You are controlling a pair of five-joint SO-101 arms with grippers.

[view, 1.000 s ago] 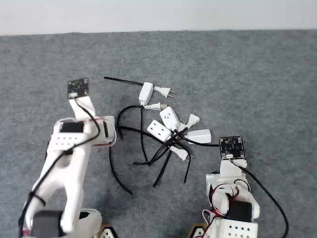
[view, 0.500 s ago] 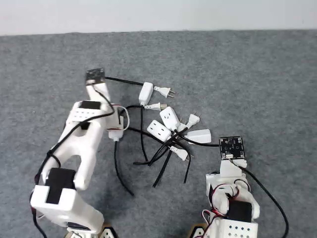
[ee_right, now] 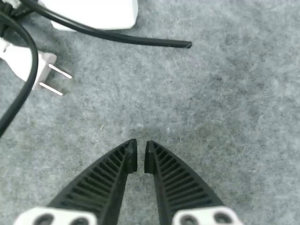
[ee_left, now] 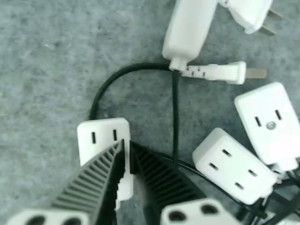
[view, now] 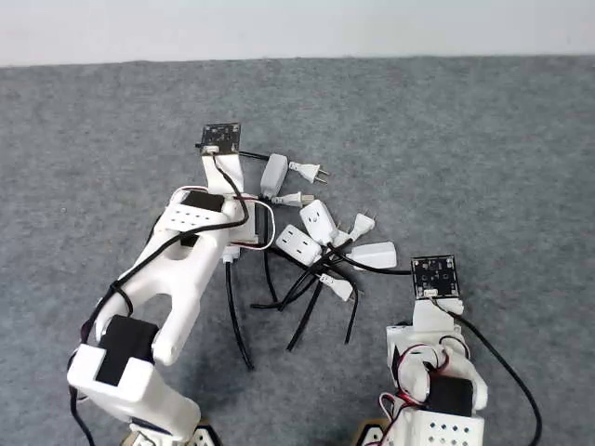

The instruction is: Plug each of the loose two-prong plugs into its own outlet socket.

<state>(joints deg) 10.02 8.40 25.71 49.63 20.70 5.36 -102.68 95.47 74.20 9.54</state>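
plug [ee_left: 213, 71]: loose, apart from socket [ee_left: 101, 136]. my left gripper [ee_left: 127, 145], jaws pressed together, over socket; i should spread them before gripping. right gripper [ee_right: 140, 149] likewise closed.

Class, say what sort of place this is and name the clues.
Probably a robotics practice bench: a grey mat covers the surface, a left arm and right arm sit side by side, and corded plugs and sockets lie tangled before them.
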